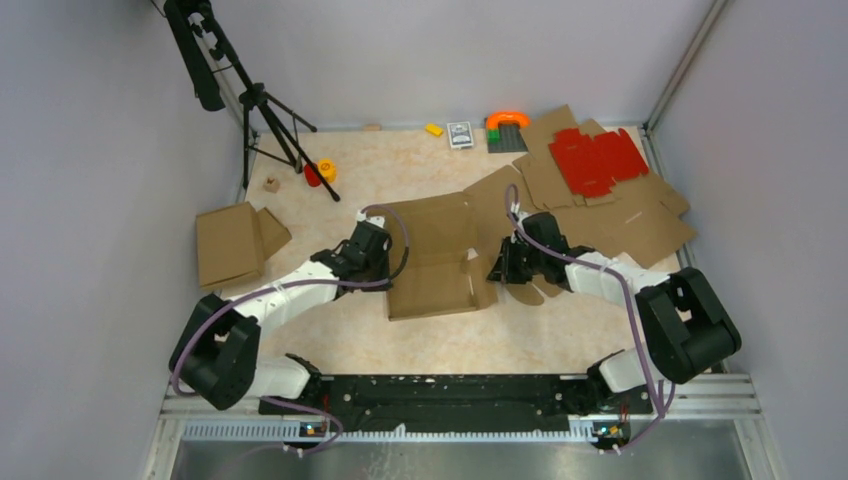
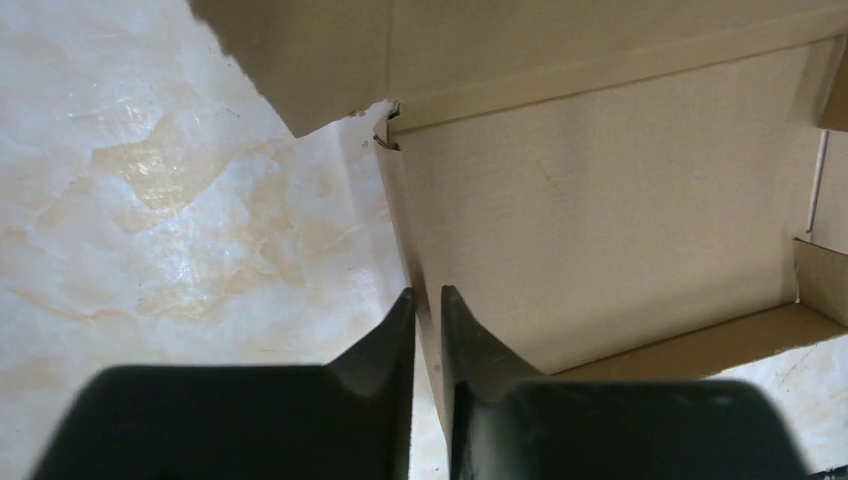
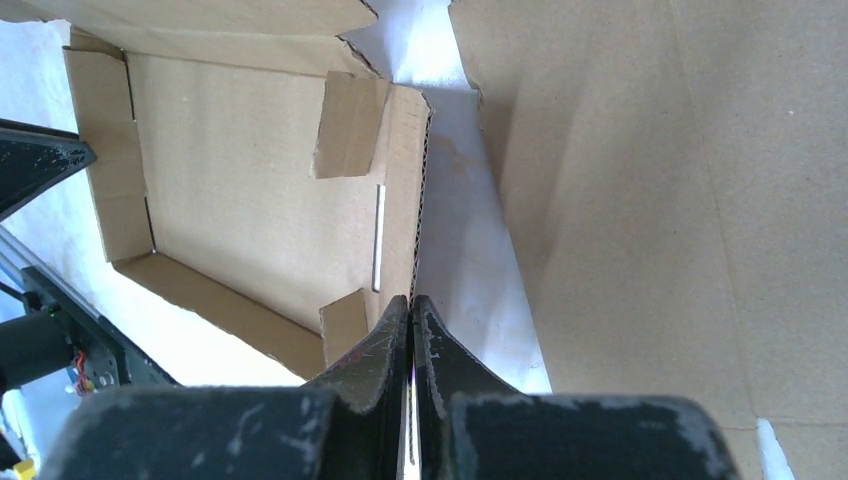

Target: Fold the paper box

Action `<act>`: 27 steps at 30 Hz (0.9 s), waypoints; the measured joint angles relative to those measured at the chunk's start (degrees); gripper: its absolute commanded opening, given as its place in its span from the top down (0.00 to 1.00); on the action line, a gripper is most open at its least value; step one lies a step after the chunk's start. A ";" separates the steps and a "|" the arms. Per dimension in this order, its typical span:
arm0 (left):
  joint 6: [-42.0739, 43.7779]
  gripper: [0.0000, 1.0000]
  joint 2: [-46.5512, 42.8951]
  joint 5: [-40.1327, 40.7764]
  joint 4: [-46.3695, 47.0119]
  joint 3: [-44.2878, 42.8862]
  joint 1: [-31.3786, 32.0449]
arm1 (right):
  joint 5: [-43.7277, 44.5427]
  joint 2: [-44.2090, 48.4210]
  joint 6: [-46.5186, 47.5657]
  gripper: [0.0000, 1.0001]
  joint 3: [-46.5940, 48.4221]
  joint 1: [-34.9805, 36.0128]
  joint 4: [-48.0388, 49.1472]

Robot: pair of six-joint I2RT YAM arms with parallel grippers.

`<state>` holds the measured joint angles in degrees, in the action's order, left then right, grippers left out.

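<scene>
The paper box [image 1: 435, 262] lies mid-table as a brown tray with its side walls raised and its rear panel lying flat behind it. My left gripper [image 1: 385, 262] is at its left wall. In the left wrist view that wall's edge runs between the nearly closed fingers [image 2: 428, 300], with the box floor [image 2: 600, 200] to the right. My right gripper [image 1: 497, 268] is at the right wall. In the right wrist view it [image 3: 411, 300] is pinched shut on that wall's corrugated edge, and the box interior [image 3: 250, 180] with its small folded tabs lies to the left.
Flat brown cardboard sheets [image 1: 620, 215] are piled at the back right, with a red die-cut sheet [image 1: 598, 160] on top. A folded cardboard piece [image 1: 232, 243] sits at the left. A black tripod [image 1: 265, 120] and small toys [image 1: 507, 128] stand along the back.
</scene>
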<state>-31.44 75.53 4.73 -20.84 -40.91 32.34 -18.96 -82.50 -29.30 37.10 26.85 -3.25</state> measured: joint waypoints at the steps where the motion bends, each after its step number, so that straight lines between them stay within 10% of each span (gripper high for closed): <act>1: 0.02 0.93 0.63 -0.15 0.17 0.00 0.00 | 0.15 0.00 0.04 1.00 0.37 0.22 -0.24; 11: 0.28 1.00 1.88 -0.81 0.35 -0.02 -0.50 | 1.90 0.04 -0.42 0.95 2.56 3.06 -1.05; 27: 0.11 1.00 1.88 -1.49 1.14 0.00 -0.59 | -0.83 -2.14 -3.34 0.57 4.44 7.13 1.73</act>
<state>-31.33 77.41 3.25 -19.70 -40.91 31.75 -19.79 -84.64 -32.64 41.54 33.98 -1.52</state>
